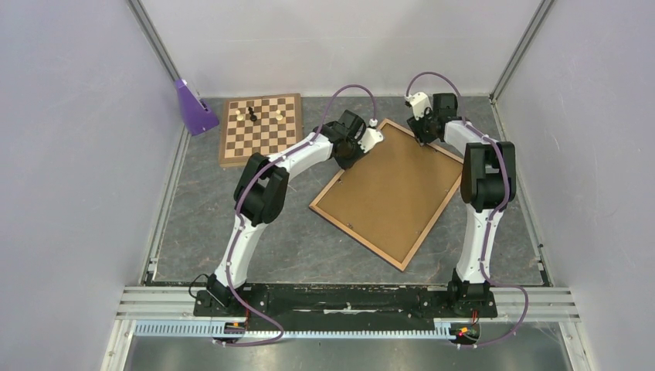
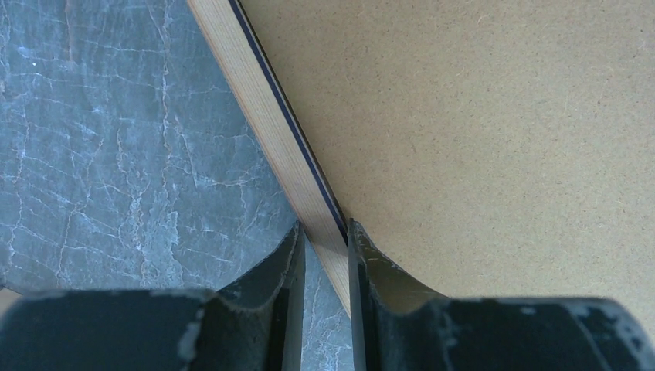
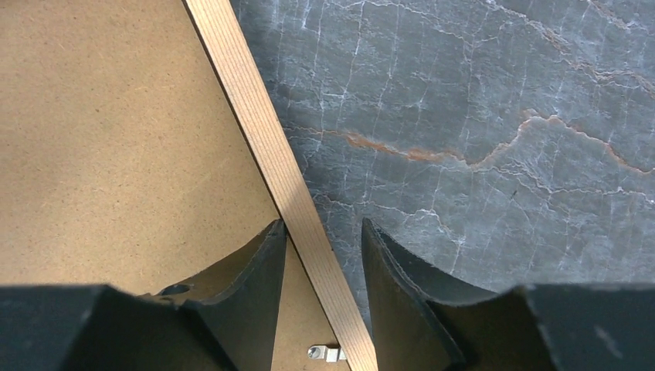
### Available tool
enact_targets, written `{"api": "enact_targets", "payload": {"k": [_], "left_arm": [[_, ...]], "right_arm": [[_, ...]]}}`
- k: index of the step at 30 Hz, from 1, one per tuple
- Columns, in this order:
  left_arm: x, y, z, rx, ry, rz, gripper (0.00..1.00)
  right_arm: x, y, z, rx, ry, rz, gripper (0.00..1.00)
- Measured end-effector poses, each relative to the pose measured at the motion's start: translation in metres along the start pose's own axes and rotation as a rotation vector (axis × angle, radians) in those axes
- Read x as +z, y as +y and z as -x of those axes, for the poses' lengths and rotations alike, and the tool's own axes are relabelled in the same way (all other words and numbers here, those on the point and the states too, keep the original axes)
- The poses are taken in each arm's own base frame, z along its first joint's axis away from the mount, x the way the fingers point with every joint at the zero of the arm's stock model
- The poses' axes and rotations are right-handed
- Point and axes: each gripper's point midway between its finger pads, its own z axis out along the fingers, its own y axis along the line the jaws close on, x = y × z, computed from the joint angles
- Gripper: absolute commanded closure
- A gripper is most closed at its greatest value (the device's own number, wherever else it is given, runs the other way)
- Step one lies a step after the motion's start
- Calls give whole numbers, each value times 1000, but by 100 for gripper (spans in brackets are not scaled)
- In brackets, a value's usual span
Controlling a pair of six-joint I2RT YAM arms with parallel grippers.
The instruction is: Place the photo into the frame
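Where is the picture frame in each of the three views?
Top external: the frame lies tilted, back up, right of centre.
Left wrist: its wooden rim runs diagonally from top left to bottom centre.
Right wrist: the rim runs likewise, top left to bottom centre.
Shared landmark: the brown backing board, right of the rim for the left wrist, left of it for the right.

No text, label, brand, number or sign can be read in any of the views
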Motion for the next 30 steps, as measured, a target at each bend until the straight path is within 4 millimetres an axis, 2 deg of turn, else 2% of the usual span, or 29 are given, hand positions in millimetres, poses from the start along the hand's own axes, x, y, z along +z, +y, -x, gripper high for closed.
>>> {"api": "enact_targets", "payload": {"k": [8, 14, 19, 22, 25, 30], "left_arm": [[1, 5, 4, 2, -4, 16, 58], [-6, 15, 17, -16, -36, 36, 44], [-15, 31, 22, -102, -56, 66, 35], [-21, 40, 17, -176, -42, 110, 33], [-36, 47, 7, -262, -21, 164, 32], [-62, 45, -21, -442, -3, 174, 30]], "right_arm": [[1, -1, -4, 54, -20, 38, 78], [-1, -16, -13, 89, -22, 14, 84], [-4, -33, -23, 153, -30, -35, 88], [-9, -41, -32, 210, -27, -74, 89], [-20, -48, -47, 294, -20, -114, 89], [-46, -48, -78, 421, -5, -170, 89]]}}
